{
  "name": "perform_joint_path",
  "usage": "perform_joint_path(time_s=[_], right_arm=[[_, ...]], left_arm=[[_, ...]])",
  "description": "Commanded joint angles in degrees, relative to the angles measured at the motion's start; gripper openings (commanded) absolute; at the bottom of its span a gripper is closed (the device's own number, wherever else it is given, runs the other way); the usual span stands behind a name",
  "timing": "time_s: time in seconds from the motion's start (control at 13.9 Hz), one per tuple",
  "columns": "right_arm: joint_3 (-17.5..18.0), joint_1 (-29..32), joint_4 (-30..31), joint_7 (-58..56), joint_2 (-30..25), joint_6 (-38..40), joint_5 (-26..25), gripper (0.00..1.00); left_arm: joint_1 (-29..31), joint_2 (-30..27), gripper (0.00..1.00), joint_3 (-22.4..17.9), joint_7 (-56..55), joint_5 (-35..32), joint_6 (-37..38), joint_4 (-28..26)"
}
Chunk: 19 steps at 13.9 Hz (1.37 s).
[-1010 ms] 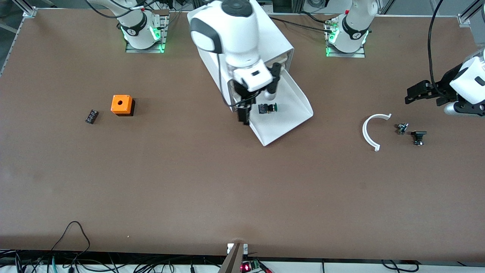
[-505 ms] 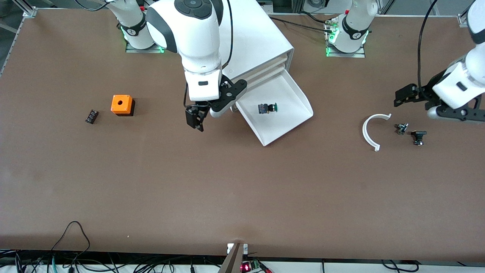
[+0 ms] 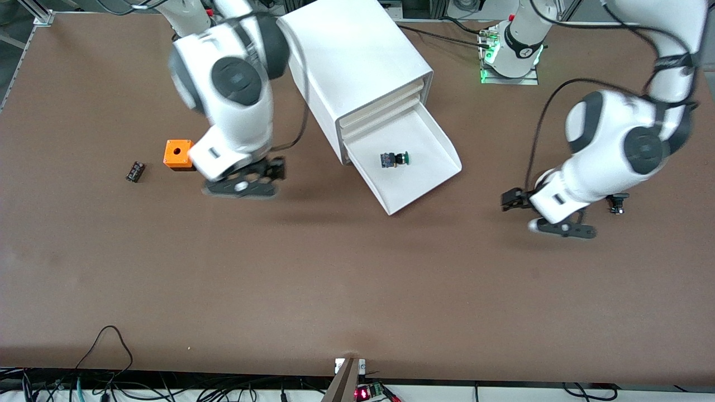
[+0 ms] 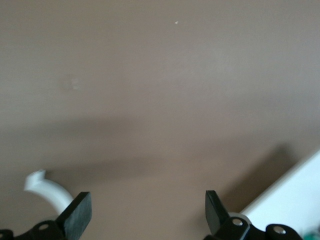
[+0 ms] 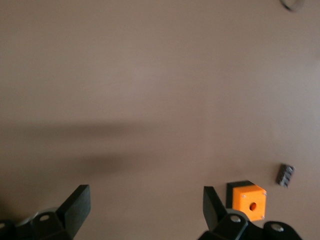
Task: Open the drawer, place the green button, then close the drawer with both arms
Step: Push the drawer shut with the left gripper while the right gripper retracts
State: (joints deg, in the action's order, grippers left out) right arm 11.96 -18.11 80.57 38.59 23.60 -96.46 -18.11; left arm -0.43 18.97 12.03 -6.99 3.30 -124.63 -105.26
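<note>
Right gripper (image 3: 267, 177) has pulled off the drawer (image 3: 410, 162) toward the right arm's end, jaws spread, empty. Button (image 3: 394, 159) lies in the open drawer. Left gripper (image 3: 513, 199) has swung in, jaws spread; closing remains.

Motion blur and cropped edges hide some details.
Right arm (image 3: 229, 95) appears smeared; white curved piece (image 4: 47, 190) is partly hidden behind a finger, lower left.

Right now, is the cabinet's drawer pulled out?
The only drawer of the white cabinet is pulled out, with the green-capped button lying in it.
</note>
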Motion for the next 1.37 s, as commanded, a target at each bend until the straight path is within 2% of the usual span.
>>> perform_joint_path(time_s=[0.0,0.07,0.22,0.29,0.58,0.87,0.94,1.08,1.15,1.3], right_arm=[[1.0,10.4,2.0,2.2,-3.4,-0.8,1.4,1.00],[0.9,13.9,2.0,1.2,-4.0,-0.6,1.6,1.00],[0.3,19.3,2.4,-5.9,-6.4,0.1,6.3,1.00],[-0.5,20.7,3.0,-9.5,-7.5,1.4,6.7,1.00],[-6.2,21.4,3.3,-25.6,-11.2,2.2,7.1,1.00],[-8.3,21.7,3.4,-33.8,-12.3,2.3,10.9,1.00],[-8.3,21.7,4.0,-36.0,-12.6,2.3,10.9,1.00],[-9.7,21.7,9.7,-39.6,-16.6,1.1,11.8,1.00],[-11.2,21.7,14.7,-39.7,-20.1,-1.6,14.0,1.00],[-12.3,21.6,25.2,-40.0,-27.3,-7.8,14.8,1.00]], left_arm=[[-4.3,1.6,1.00,-0.3,-9.7,1.0,-9.3,-5.7],[-6.1,2.8,1.00,-0.3,-13.6,1.1,-12.0,-7.1],[-9.7,4.2,1.00,-0.3,-20.8,2.0,-17.8,-11.3],[-10.9,4.1,1.00,-0.3,-23.2,2.1,-20.4,-14.0],[-14.1,4.1,1.00,-0.3,-27.7,2.2,-21.4,-17.0],[-16.4,3.4,1.00,0.0,-32.7,6.1,-21.3,-18.1],[-16.4,3.2,1.00,1.6,-34.4,6.4,-21.2,-18.7],[-16.4,2.5,1.00,4.0,-39.9,6.4,-20.9,-19.5],[-16.4,2.1,1.00,5.5,-43.2,6.4,-20.8,-20.2],[-16.4,0.9,1.00,9.0,-49.9,6.4,-19.6,-21.6]])
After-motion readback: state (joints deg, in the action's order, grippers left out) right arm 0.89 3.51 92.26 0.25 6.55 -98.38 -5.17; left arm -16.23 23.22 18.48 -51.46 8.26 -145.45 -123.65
